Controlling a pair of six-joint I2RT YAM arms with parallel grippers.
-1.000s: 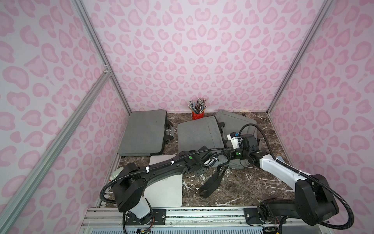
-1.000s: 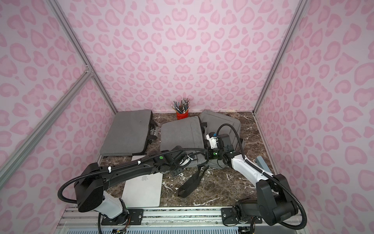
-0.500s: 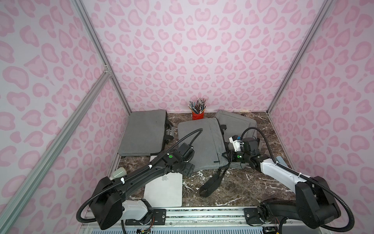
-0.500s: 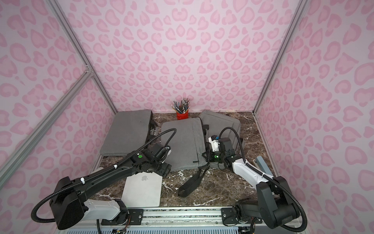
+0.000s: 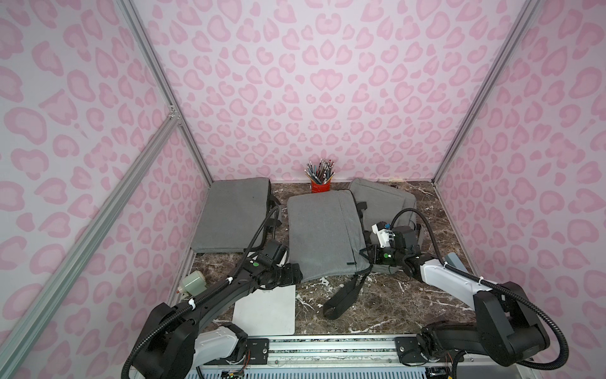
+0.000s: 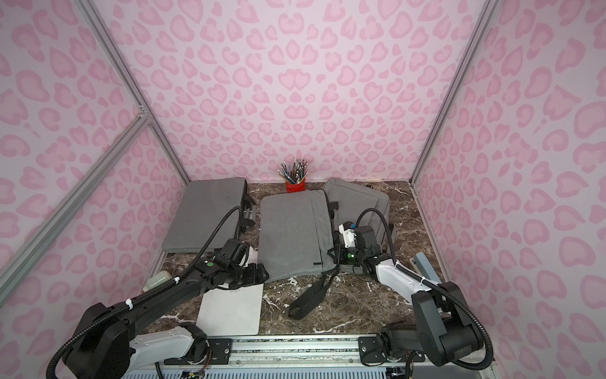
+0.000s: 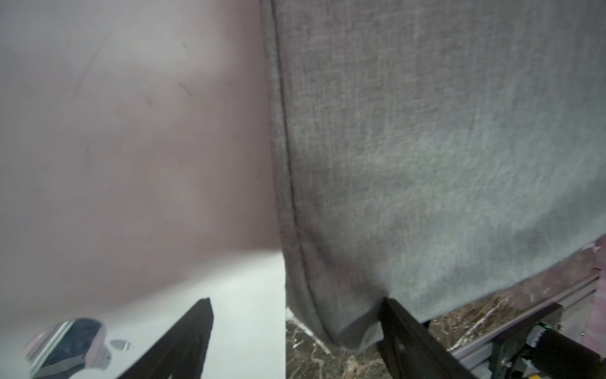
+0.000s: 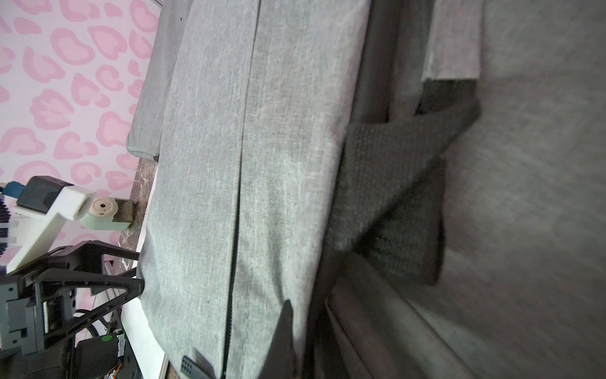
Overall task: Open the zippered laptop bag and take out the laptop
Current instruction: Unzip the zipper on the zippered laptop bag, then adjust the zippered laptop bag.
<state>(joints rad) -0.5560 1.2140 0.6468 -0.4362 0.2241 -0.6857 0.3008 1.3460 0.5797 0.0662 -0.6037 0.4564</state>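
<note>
Lying flat on the marble surface [image 5: 387, 295], the grey laptop bag [image 5: 323, 233] has the silver laptop [image 5: 265, 311] just beside its near left corner, the laptop's far end hidden under the left arm [image 5: 229, 288]. The left claw [image 5: 293, 275] is spread at that corner, one finger [image 7: 403, 328] touching the fabric. The right claw [image 5: 366, 256] is pressed together at the bag's right edge, near the black strap [image 5: 344, 292].

Left claw [image 7: 295, 302] pulled back to laptop bag [image 5: 323, 233] corner, apparently opened

Outstretched left arm [image 5: 216, 292] low, left gripper [image 5: 290, 275] jaws spread wide, right arm [image 5: 449, 275] angled inward, right gripper [image 5: 367, 259] pinched closed.
</note>
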